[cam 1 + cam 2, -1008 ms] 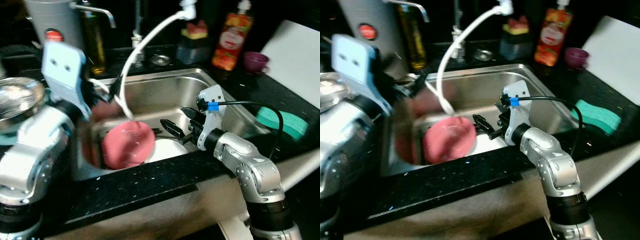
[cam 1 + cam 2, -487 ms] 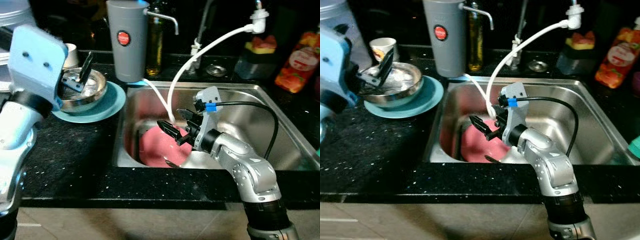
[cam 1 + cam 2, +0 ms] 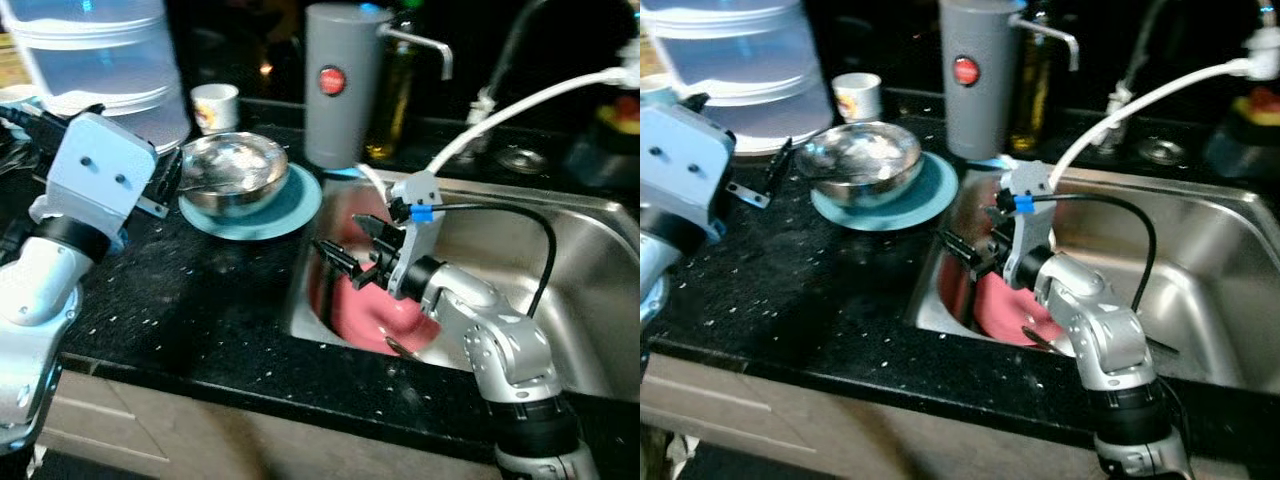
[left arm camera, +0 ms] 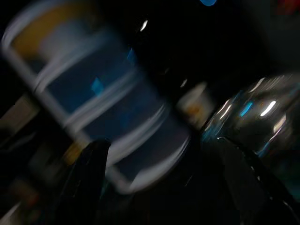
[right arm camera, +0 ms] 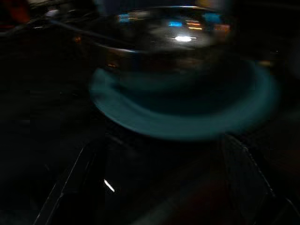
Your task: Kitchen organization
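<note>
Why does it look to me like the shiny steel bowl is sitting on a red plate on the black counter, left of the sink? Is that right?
Not quite: the plate is teal, not red. The left eye view shows the shiny steel bowl resting on a round teal plate on the black speckled counter, left of the steel sink. The red thing is a separate dish lying down in the sink.

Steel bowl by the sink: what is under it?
The steel bowl sits on a teal plate, which lies on the black counter. The plate's middle is covered by the bowl, so anything there cannot be seen.
</note>
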Tool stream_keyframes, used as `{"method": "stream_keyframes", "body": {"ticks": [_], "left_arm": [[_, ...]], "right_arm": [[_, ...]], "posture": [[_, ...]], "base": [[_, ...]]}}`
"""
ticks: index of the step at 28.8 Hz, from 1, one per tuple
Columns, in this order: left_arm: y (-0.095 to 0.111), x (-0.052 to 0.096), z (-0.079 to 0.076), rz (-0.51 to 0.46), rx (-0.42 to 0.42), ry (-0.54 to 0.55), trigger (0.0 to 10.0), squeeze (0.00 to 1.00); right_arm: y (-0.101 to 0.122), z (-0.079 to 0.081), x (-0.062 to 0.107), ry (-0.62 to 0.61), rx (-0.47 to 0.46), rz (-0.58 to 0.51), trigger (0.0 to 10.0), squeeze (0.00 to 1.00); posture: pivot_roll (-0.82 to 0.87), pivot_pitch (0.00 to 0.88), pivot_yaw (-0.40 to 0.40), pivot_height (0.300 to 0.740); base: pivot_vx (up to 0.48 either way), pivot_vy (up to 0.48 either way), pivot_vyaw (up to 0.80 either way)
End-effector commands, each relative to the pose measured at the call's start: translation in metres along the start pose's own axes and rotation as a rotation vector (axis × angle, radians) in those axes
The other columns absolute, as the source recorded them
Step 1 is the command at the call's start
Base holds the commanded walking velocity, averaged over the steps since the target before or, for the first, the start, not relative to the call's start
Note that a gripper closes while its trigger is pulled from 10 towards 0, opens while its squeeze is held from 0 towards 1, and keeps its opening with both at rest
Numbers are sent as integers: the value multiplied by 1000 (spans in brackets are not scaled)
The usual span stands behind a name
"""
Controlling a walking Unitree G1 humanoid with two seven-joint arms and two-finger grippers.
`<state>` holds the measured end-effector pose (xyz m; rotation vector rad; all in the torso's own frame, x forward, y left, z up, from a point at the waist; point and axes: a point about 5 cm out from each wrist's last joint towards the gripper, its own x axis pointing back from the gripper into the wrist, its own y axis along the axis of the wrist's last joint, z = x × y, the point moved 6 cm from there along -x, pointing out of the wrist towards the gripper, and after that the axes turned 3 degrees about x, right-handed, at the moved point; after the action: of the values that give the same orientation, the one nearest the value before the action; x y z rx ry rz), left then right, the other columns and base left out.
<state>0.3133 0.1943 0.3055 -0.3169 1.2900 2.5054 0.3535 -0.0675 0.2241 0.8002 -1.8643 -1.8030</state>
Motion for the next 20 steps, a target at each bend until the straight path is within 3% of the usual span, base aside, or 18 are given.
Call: {"method": "stream_keyframes", "body": {"ticks": [1,4,20], "left_arm": [[0,0,-4,-4,-26,-21,10000,0],[-1,0,-5,-6,-30,-21,10000,0],[-5,-13,-11,-58,-103,-122,10000,0]], "right_arm": [[0,-2,0,-5,16,0,10000,0],[1,-4,0,-17,18,-6,10000,0],[5,-17,1,-82,46,-20,10000,0]], "posture": [[131,0,-71,740],[129,0,-72,740],[99,0,-71,740]], "base": [[0,0,794],[0,0,794],[0,0,0]]}}
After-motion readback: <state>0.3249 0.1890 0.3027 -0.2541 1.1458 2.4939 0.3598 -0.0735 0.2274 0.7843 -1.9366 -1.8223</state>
